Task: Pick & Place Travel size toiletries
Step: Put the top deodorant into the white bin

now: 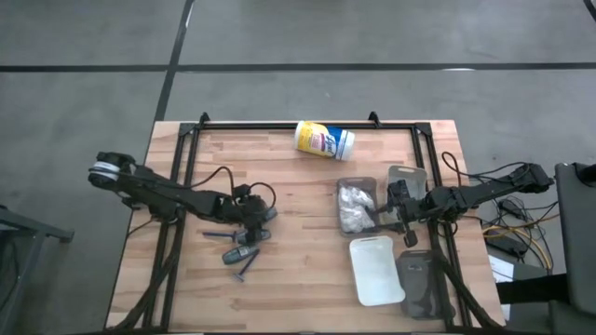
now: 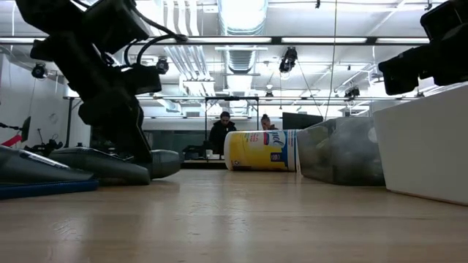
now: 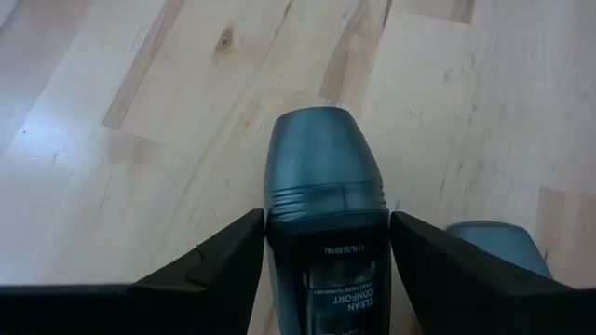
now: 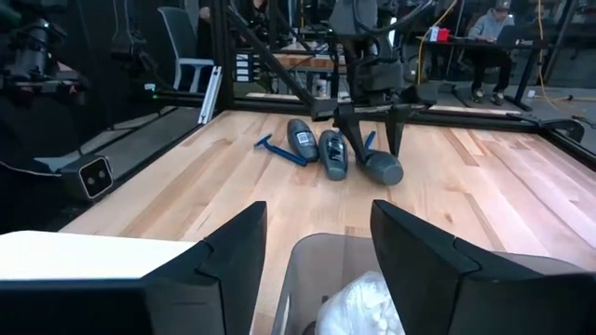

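Three dark grey tubes with pale labels lie on their sides on the wooden table at its left middle. My left gripper (image 3: 327,216) stands open, slanting down over the one nearest the far edge (image 3: 321,154), one finger along each long side. Beside it lie a second tube (image 4: 332,154), a third tube (image 4: 300,138) and two slim blue-handled sticks (image 1: 219,235). White crinkly packets (image 1: 354,207) fill a clear tray (image 1: 357,183) at the right. My right gripper (image 4: 317,247) hovers open and level over that tray, with nothing between its fingers. My left gripper has a finger (image 3: 233,265) on one long side of the grey tube and the other finger on the opposite side (image 3: 372,233), lying along the tube and slanting down from the table's left. The tube rests on the table. Whether the fingers touch it, I cannot tell.
A yellow-and-white canister (image 1: 324,140) lies on its side near the far edge. A second clear tray (image 1: 407,177), a white lid (image 1: 377,270) and a grey tray (image 1: 424,284) crowd the right side. Bare wood lies in the middle. People sit beyond the table.
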{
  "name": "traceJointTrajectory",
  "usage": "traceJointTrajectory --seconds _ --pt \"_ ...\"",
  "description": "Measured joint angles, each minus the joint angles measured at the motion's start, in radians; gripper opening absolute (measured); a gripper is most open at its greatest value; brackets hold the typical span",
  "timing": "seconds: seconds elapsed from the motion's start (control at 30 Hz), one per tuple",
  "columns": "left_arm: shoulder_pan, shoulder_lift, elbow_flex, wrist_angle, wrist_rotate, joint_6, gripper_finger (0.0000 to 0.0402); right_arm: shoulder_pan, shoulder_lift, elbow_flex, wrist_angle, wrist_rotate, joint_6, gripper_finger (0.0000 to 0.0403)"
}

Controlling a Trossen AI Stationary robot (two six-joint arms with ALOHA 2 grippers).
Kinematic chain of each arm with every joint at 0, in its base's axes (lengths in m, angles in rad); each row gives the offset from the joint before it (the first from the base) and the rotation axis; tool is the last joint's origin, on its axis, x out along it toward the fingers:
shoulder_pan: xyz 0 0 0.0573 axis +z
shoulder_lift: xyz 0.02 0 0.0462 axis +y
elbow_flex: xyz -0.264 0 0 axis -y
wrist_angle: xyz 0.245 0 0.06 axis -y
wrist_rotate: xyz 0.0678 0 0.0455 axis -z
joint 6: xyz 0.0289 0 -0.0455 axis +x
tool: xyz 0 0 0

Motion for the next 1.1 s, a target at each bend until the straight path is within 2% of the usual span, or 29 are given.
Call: traceJointTrajectory --seconds 0.33,0.47,0.67,0.87,1.1 --pt "0.000 0.054 -0.036 0.087 -0.006 0.000 0.0234 0.001 0.000 0.000 0.000 0.000 0.000 0.0201" --pt "0.000 0.062 -0.045 0.162 -0.004 0.048 0.0234 0.001 0.000 0.000 0.000 0.000 0.000 0.0195" --pt "0.001 0.065 -0.044 0.313 0.069 0.150 0.0234 0.001 0.000 0.000 0.000 0.000 0.000 0.0179" --pt "0.001 0.064 -0.045 0.430 0.171 0.182 0.0234 0.001 0.000 0.000 0.000 0.000 0.000 0.0161" --pt "0.000 0.118 -0.044 0.588 0.195 0.208 0.0234 0.000 0.000 0.000 0.000 0.000 0.000 0.0141"
